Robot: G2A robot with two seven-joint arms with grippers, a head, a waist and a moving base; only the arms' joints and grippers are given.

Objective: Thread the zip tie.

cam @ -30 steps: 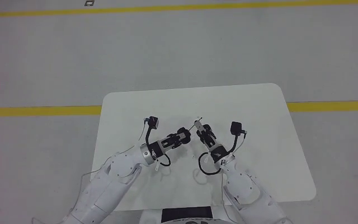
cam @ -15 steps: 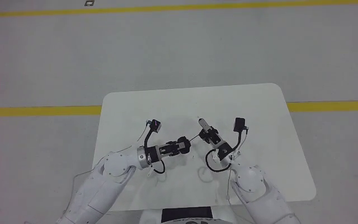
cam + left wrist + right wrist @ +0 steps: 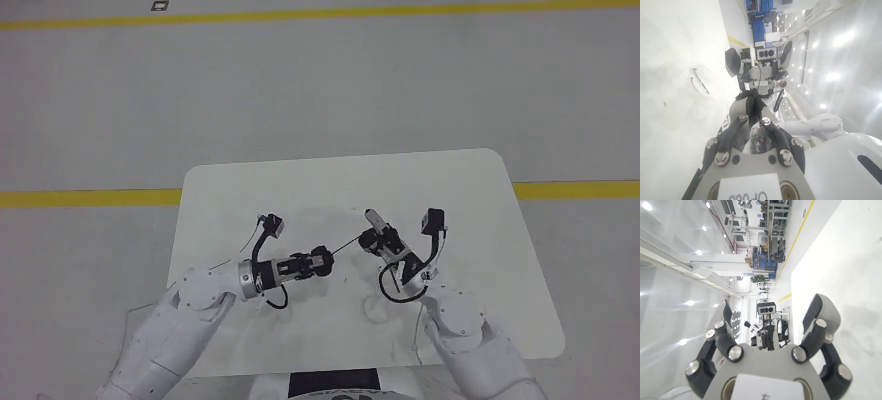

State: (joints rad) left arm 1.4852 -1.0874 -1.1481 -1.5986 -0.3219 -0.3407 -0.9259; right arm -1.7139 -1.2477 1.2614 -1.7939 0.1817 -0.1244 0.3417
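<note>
Table: we count one table [image 3: 460, 190].
Arms: we count two, the left arm [image 3: 200, 300] and the right arm [image 3: 462, 322].
Tools: we count two, the left tool [image 3: 754, 118] and the right tool [image 3: 770, 300].
Zip tie in a tool: we count one zip tie [image 3: 751, 105].
Loose black strips on the table: we make out two, a longer strip [image 3: 700, 81] and a shorter strip [image 3: 694, 86].
Yellow floor lines: we count two, a far line [image 3: 300, 14] and a near line [image 3: 90, 197].

Thin black zip tie [image 3: 346, 246], one end pinched in the closed left tool [image 3: 326, 258], strip running nearly straight and slanting to the spread-fingered right tool [image 3: 372, 232], held in the air over the middle of the table [image 3: 470, 190].
</note>
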